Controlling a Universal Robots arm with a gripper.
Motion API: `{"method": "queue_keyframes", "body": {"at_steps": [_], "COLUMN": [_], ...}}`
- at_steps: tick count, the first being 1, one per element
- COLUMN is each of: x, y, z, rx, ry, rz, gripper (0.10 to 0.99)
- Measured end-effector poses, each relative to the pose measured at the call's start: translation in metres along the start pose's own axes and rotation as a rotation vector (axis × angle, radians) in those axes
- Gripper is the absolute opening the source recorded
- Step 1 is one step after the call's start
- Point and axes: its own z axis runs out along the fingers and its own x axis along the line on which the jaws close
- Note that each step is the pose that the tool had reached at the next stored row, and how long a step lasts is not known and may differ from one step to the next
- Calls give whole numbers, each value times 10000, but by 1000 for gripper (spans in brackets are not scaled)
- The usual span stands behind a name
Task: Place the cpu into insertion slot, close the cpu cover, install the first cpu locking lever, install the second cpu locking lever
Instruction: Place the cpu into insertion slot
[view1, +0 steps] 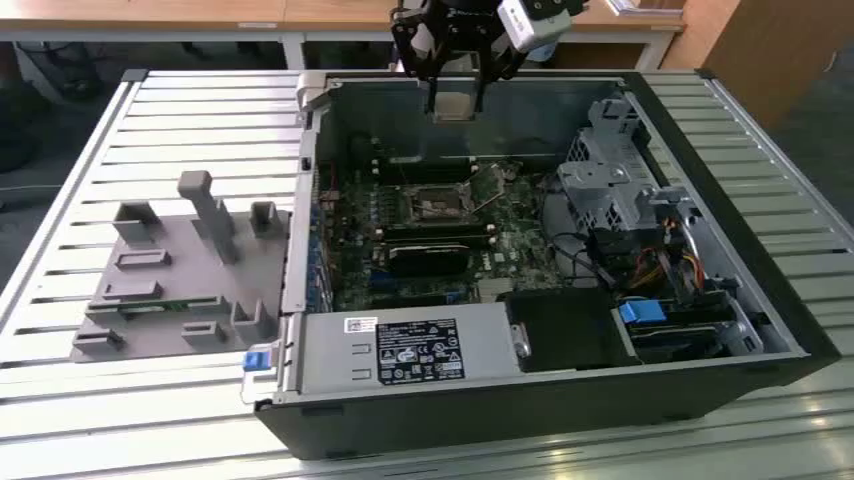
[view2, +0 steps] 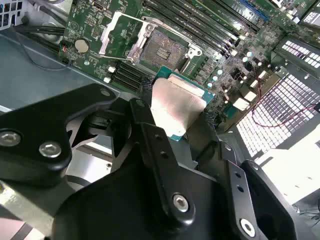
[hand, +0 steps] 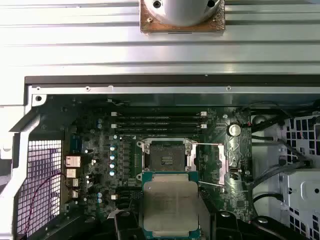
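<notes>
Gripper (view1: 454, 96) hangs above the open case (view1: 534, 400), clamped on the cpu (view1: 454, 108) between its jaws. Slot (view1: 434, 205) lies bare on the board well below the chip, its cover (view2: 106, 37) tipped open beside it.

One computer case (view1: 747, 330) lies open on one slatted counter (view1: 80, 420). One grey fixture block (view1: 160, 290) sits beside the case. Inside the case are one motherboard (hand: 100, 165), one insertion slot (hand: 166, 155), one cpu cover (view2: 106, 40) and one round coin battery (hand: 233, 130). There is also one labelled power supply (view1: 400, 350) and one metal drive cage (view1: 607, 190). Two blue plastic tabs (view1: 260, 360) can be counted in the exterior view. One gripper (view1: 454, 100) grips one cpu (hand: 171, 210).
</notes>
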Motion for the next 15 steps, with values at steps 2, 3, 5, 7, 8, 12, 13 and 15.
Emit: {"method": "queue_keyframes", "body": {"at_steps": [2, 3, 5, 7, 8, 12, 13, 15], "x": [0, 0, 0, 0, 0, 0, 0, 0], "y": [0, 0, 0, 0, 0, 0, 0, 0], "z": [0, 0, 0, 0, 0, 0, 0, 0], "rx": [0, 0, 0, 0, -1, -1, -1, -1], "ry": [0, 1, -1, -2, -3, -5, -5, -6], "rz": [0, 0, 11, 27, 34, 58, 64, 75], "gripper": [529, 529, 529, 529, 529, 529, 529, 529]}}
